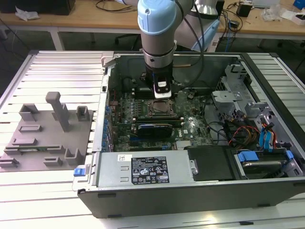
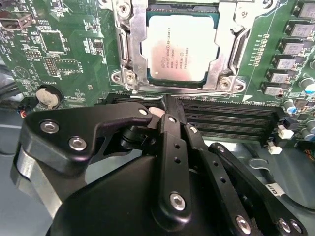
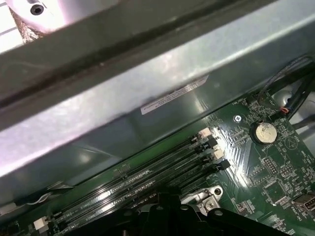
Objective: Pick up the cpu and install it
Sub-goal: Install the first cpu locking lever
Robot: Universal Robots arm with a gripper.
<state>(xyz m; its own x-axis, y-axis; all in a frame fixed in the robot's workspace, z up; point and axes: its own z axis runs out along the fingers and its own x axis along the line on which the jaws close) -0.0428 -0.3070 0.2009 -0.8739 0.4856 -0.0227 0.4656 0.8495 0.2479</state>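
Gripper (image 2: pixel 165 109) fingers closed together on nothing, tips hovering over the RAM slots (image 2: pixel 231 118) just beside the socket (image 2: pixel 129 49), cpu (image 2: pixel 179 46) seated flat inside that frame on the motherboard (image 1: pixel 190 125), grey fixture tray (image 1: pixel 45 136) outside the case.

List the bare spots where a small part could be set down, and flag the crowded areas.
Free: the ribbed metal table behind the grey fixture tray, and the strip in front of the tray. The flat power supply top is bare too. Crowded: the motherboard around the cpu under the gripper, and the cabled drive bay.
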